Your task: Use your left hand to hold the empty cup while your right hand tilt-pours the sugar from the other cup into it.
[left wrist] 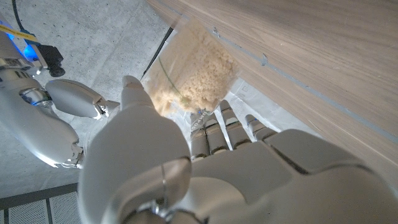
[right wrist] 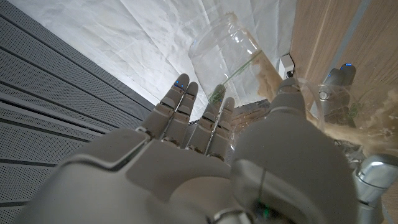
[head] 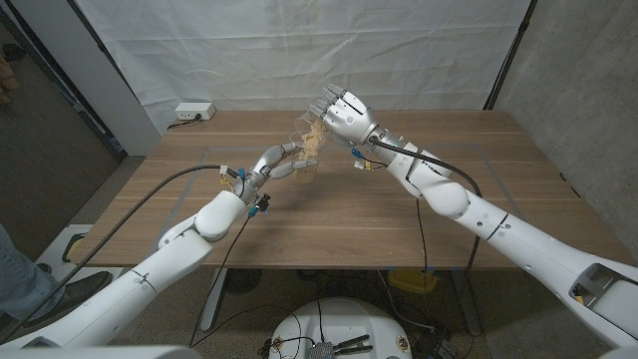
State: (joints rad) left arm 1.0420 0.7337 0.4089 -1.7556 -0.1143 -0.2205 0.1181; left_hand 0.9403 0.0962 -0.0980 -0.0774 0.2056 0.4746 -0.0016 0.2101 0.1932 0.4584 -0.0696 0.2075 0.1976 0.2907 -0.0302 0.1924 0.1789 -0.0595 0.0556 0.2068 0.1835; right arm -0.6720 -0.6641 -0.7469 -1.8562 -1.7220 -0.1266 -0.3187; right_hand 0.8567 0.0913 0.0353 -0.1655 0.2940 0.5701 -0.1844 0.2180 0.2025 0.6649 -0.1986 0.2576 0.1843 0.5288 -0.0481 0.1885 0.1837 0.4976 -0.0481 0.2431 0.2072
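Note:
Above the wooden table [head: 329,224], my right hand [head: 346,115] grips a clear plastic cup [head: 319,108] tilted steeply toward my left. Brown sugar [head: 313,141] streams from its rim into a second clear cup [head: 307,163], which my left hand [head: 282,161] holds upright just below. In the left wrist view my left hand [left wrist: 186,168] wraps the receiving cup [left wrist: 194,65], which holds a mound of sugar. In the right wrist view my right hand [right wrist: 205,162] holds the tilted cup [right wrist: 227,53], with sugar [right wrist: 272,78] sliding out toward the lower cup [right wrist: 348,109].
A white power strip [head: 193,111] lies at the table's far left corner. A white sheet [head: 299,50] hangs behind the table. A person's leg and shoe [head: 40,284] show at the left edge. Bare wood spreads in front of both hands.

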